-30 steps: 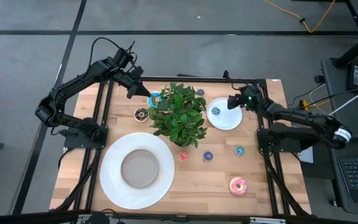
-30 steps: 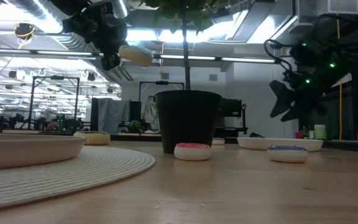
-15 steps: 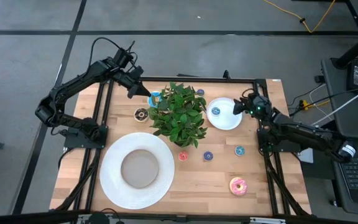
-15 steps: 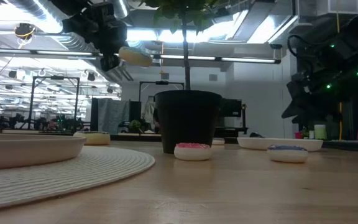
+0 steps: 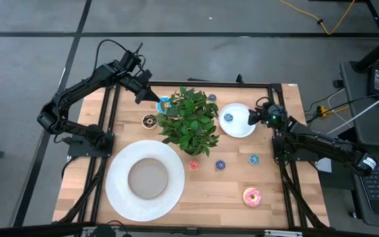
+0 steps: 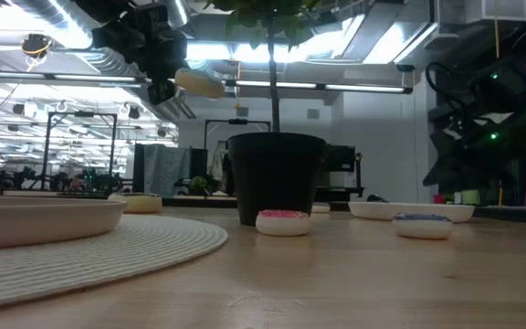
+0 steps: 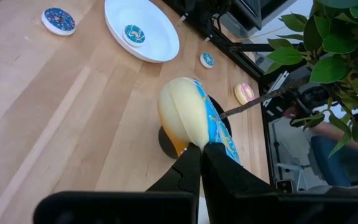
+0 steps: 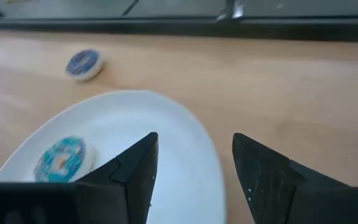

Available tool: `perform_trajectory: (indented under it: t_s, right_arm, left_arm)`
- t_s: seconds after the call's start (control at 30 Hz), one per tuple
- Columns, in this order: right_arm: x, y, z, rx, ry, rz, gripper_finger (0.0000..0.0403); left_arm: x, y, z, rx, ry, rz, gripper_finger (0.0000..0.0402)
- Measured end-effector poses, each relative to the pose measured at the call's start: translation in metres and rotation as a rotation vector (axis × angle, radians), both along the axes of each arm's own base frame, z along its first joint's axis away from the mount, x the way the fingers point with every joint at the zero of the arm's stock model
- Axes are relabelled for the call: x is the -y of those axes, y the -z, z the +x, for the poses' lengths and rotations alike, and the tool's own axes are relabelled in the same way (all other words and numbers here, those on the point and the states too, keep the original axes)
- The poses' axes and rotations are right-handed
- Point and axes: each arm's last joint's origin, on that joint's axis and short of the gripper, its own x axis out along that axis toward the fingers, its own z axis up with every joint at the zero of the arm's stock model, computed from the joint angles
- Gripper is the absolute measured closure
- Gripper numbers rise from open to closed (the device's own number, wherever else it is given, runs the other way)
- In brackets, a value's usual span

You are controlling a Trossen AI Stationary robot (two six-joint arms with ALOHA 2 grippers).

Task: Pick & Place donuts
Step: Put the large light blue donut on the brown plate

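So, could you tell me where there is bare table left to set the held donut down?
The left gripper holds the light-blue donut aloft. Bare wood lies between the large plate and the pink donut, and at the far-left corner behind the chocolate donut. It is crowded around the plant and the small plate, where the right gripper hovers open.

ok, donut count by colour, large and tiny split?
large pink donut: 1
large light-blue donut, held in the left end effector: 1
large brown donut: 1
tiny blue donuts: 2
tiny teal donuts: 2
tiny red donut: 1
Total: 8
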Motion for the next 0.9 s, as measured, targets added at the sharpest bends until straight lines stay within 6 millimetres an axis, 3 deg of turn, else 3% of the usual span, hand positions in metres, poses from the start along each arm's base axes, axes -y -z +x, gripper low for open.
perform_trajectory:
  t_s: [0.53,0.9]
  right_arm:
    - [-0.001,0.001,0.001,0.011,-0.05,0.025,0.0195]
    - [-0.001,0.001,0.001,0.01,-0.05,0.027,0.0195]
  left_arm:
    - [0.006,-0.012,-0.004,0.052,0.019,0.083,0.0399]
    - [0.05,-0.042,-0.027,0.062,-0.007,0.244,0.0399]
